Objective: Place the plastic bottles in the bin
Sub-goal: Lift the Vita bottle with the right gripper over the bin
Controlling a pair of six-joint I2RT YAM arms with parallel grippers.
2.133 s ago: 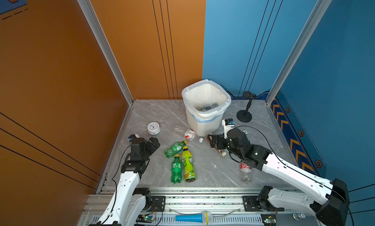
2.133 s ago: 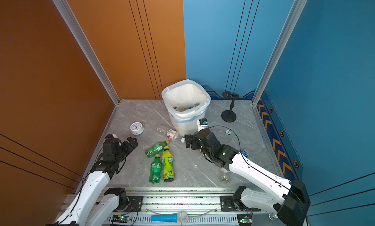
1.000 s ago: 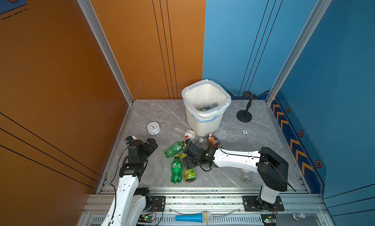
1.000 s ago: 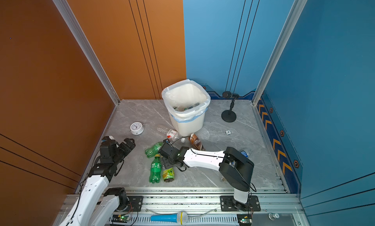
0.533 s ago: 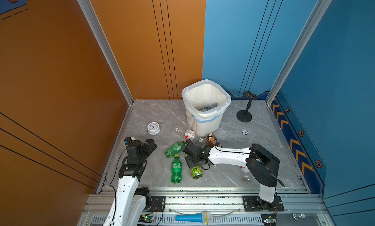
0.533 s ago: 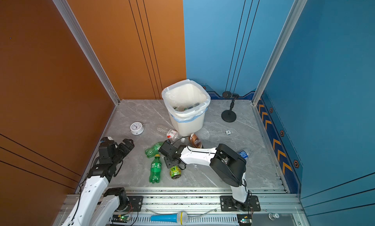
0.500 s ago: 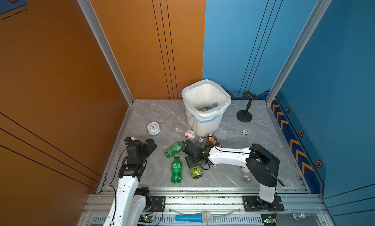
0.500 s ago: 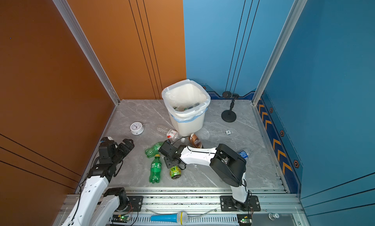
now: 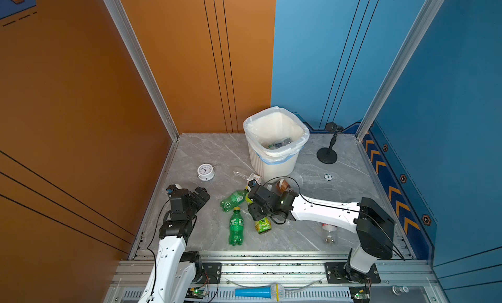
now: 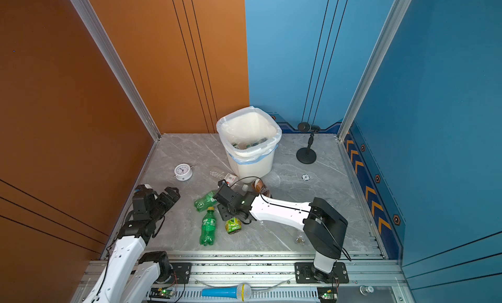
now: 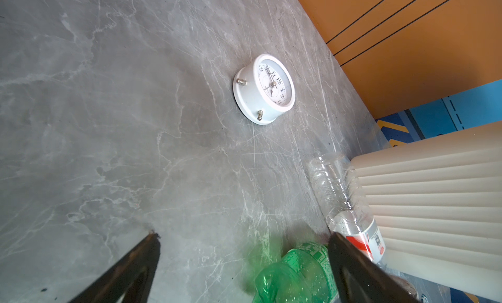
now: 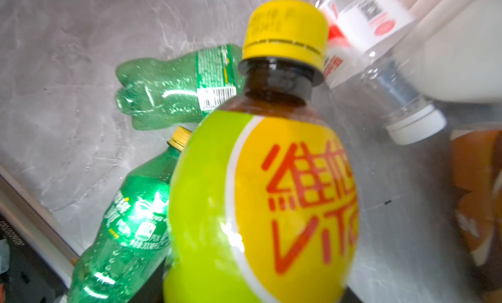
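At centre, right pincer clamped on yellow-green bottle, red "VIT" label; left pincer wide open, empty.

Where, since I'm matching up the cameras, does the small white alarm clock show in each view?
In a top view: the clock lies on the marble tabletop, left of the bin.
In a top view: same spot, clock left of the bin.
Left wrist view: in it, alone on bare marble.
Right wrist view: not in it.
Shared landmark: the ribbed white bin, in all four.
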